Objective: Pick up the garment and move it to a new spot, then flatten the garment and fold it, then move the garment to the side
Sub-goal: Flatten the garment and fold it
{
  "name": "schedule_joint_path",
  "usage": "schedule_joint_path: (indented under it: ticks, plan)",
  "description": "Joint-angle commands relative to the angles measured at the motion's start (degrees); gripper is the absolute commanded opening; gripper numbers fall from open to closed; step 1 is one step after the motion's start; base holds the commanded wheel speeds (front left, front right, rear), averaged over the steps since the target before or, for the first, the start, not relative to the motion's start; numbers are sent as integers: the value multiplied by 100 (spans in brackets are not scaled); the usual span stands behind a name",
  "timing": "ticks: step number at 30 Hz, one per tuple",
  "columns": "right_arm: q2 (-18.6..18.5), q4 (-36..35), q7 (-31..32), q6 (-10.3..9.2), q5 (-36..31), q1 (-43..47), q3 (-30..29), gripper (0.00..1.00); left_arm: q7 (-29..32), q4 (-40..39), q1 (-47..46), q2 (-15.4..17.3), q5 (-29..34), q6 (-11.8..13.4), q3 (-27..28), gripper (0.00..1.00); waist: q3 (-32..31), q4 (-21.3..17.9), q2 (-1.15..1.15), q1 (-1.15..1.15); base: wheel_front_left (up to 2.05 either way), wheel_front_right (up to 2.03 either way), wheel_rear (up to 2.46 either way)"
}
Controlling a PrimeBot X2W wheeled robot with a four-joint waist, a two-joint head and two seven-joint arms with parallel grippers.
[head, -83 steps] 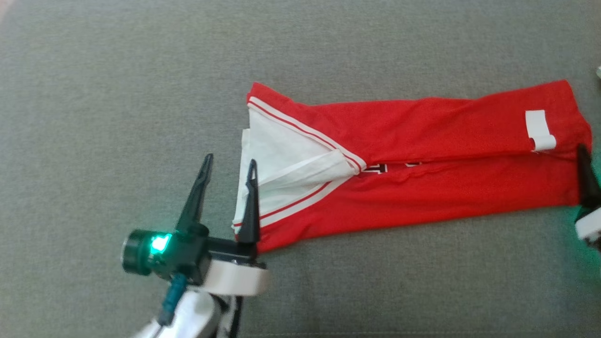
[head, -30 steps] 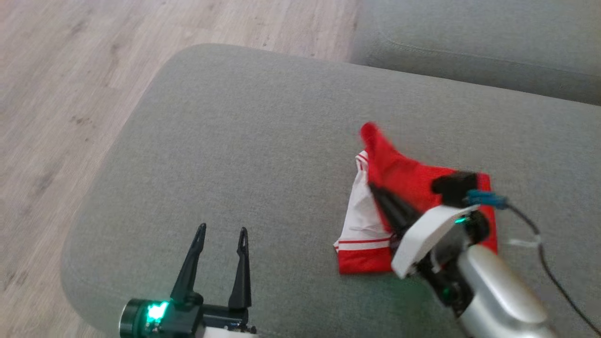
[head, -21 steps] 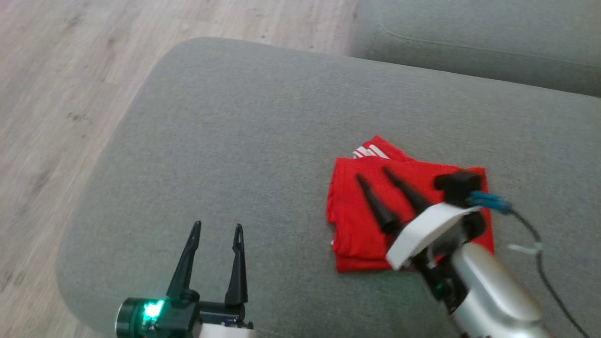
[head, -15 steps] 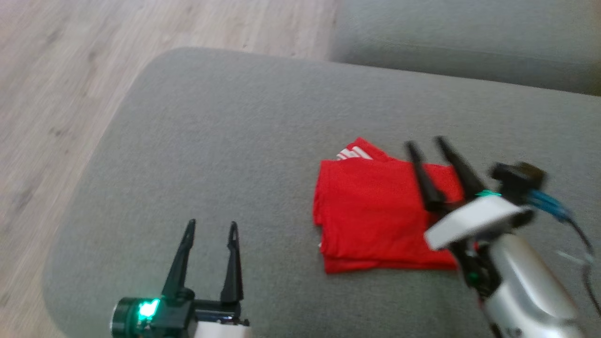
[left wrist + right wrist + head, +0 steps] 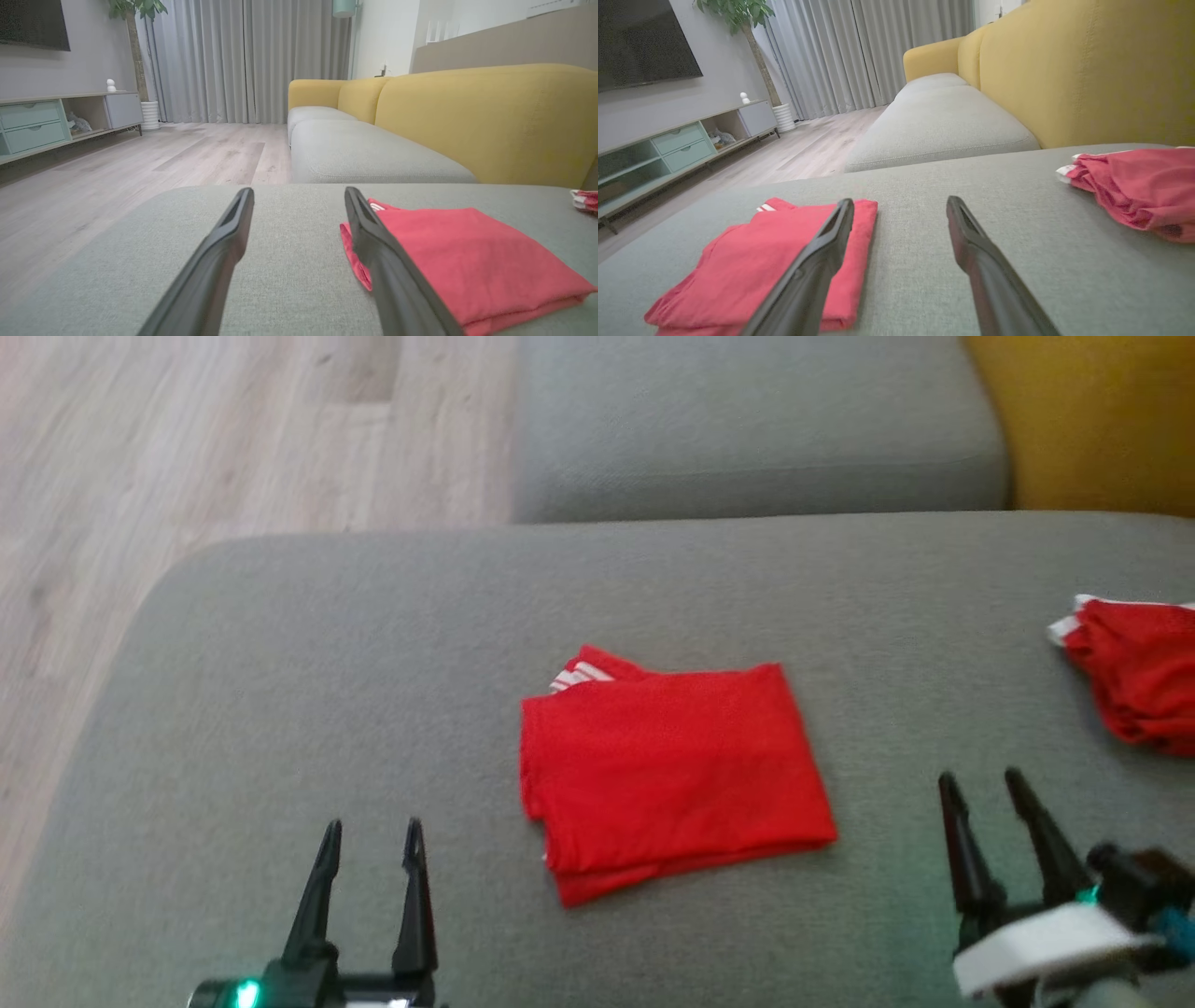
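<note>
Red cloth is lying folded into a neat rectangle on the grey sofa cushion (image 5: 280, 663), roughly in the middle of my head view. This garment (image 5: 677, 765) is sitting in flat stacked layers, with a bit of white-striped trim peeking out at its far left corner.

Both arms are hanging back on my side of it. The left gripper (image 5: 373, 823) is hovering near the garment's left edge but apart from it, fingers spread wide and gripping nothing. The right gripper (image 5: 979, 775) is sitting off the garment's right side, likewise spread and empty; looking down its wrist camera, I am seeing bare cushion between the two fingers.

I am judging the folding to be finished, so the step I am facing is the last one, moving the garment aside. Whether this spot already counts as "the side", I am not able to say.

For the move, I am planning to pinch through every layer at one edge, ideally with one gripper at each end, so the stack is not opening up as it travels. Sliding or a low lift seems safer than a high one. A second red heap (image 5: 1134, 681) is lying at the far right of the cushion, so I am leaning toward keeping clear of it.
</note>
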Motion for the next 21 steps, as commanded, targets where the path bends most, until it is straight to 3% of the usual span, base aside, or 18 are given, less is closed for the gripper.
schedule_joint_path:
  ticks: [1, 9, 21]
  plan:
    - [-22, -261, -75, 39, -162, 8, 78, 100, -37, -90, -66, -61, -21, -40, 239, 100, -158, -173, 0, 0, 0, 0, 0]
    - [299, -570, -77, 39, -727, 653, -116, 100, -37, 240, 119, -94, 13, -209, 466, 100, -335, -383, 0, 0, 0, 0, 0]
    - [379, -589, -77, 39, -879, 757, -161, 100, -37, 442, 203, -151, 79, -303, 586, 100, -362, -344, 0, 0, 0, 0, 0]
